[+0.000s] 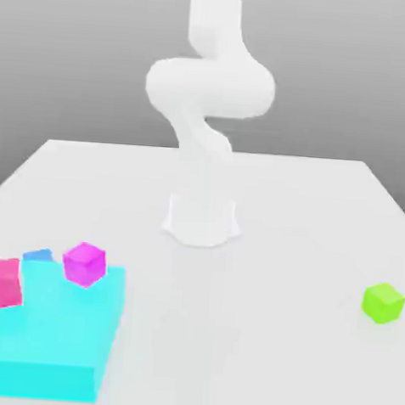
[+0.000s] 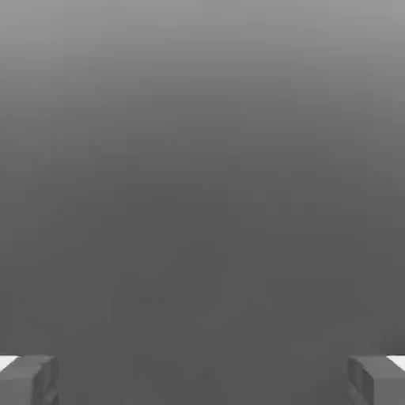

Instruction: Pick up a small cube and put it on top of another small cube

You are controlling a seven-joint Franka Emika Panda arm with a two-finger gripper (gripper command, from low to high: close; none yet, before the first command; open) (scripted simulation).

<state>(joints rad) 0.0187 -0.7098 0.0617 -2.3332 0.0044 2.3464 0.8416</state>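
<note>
Four small blocks, one big cyan slab [image 1: 44, 331], one white arm [image 1: 210, 87] on a pale desk [image 1: 257, 329]. Lime-green cube [image 1: 383, 304], the task's thing: on the desk toward the exterior view's right, well apart from everything else, much nearer the camera than the desk's far edge and far corners. One corner turned toward the camera; nothing stacked on it.

Cyan slab: on the desk, exterior view's left. Magenta cube [image 1: 84, 264]: at the slab's far edge, close to the corner where that edge meets the slab's exterior-view-right edge; turned corner-on, bright top and two sides visible. Pink-red cube [image 1: 1, 284]: over the slab too, farther to the exterior view's left and a bit nearer the camera, apart from the magenta one, slightly skewed. Blue block [image 1: 39, 255]: peeks out behind the slab's far edge, between the pink-red and magenta ones in the exterior view; lower part hidden, so can't tell if it touches the slab.

Arm: base around mid-width of the desk, between slab and lime-green cube across the exterior view, set in from the far edge; upper part runs out the top.

Gripper [image 2: 202, 381]: jaws spread wide, nothing pinched, plain grey between the tips.
</note>
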